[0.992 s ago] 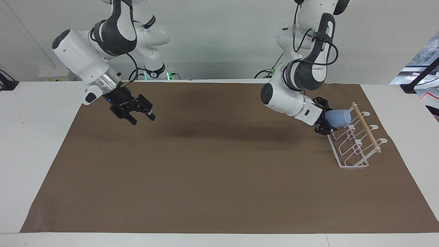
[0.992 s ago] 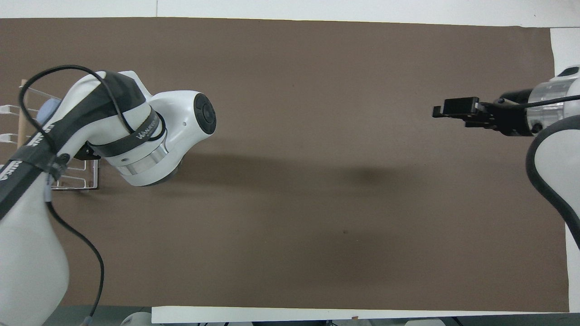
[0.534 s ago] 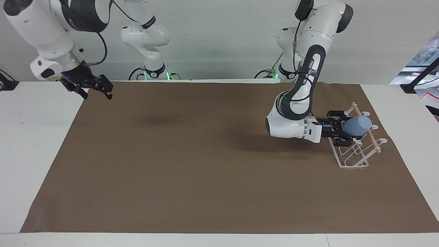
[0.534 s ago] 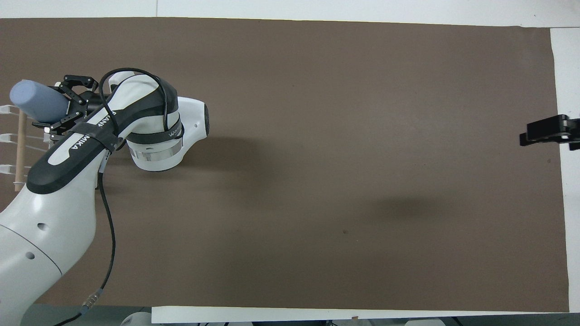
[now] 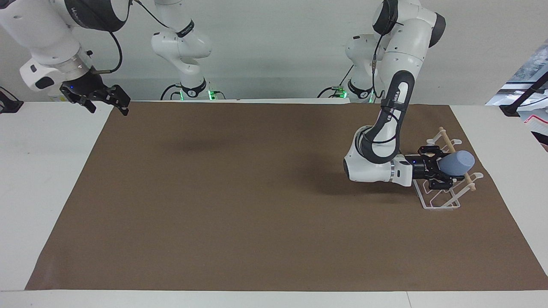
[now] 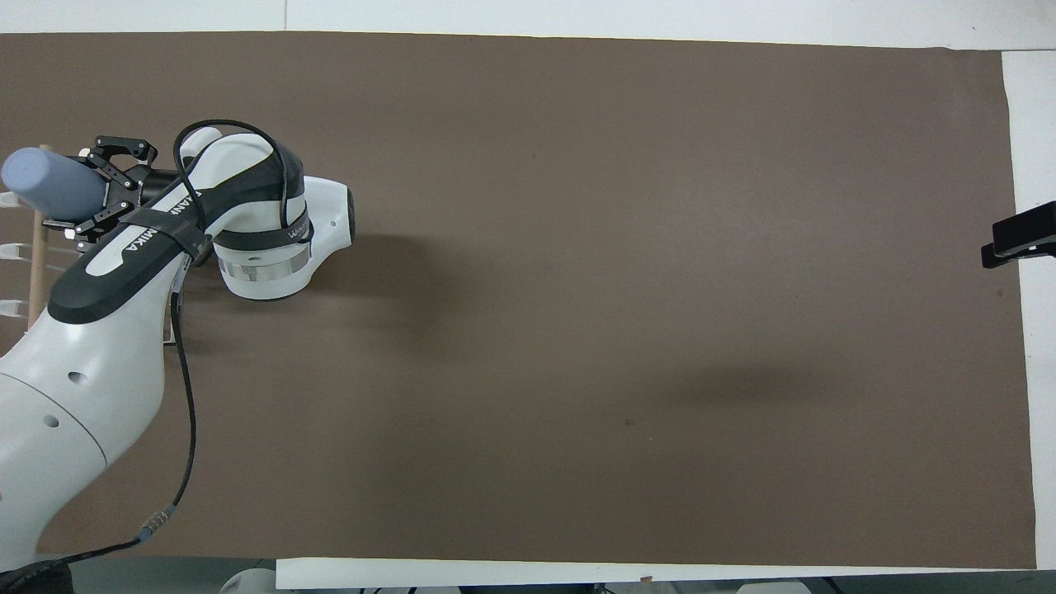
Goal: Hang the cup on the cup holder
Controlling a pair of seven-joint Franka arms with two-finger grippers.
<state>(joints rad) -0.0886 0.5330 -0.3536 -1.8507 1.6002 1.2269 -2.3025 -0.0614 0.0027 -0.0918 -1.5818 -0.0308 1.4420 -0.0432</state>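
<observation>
The light-blue cup lies on its side in my left gripper, base pointing toward the left arm's end of the table. The gripper is shut on the cup's mouth end and holds it over the white wire cup holder, across its wooden dowel. In the overhead view the cup and left gripper sit above the dowel; the arm hides most of the rack. My right gripper is open and empty, raised over the table's edge at the right arm's end; only its tip shows overhead.
A brown mat covers most of the white table. The cup holder stands on the mat near its edge at the left arm's end.
My left gripper lowered and levelled out, carrying the cup farther over the dowel toward the left arm's end. My right arm pulled up and back from over the mat to the table's edge.
</observation>
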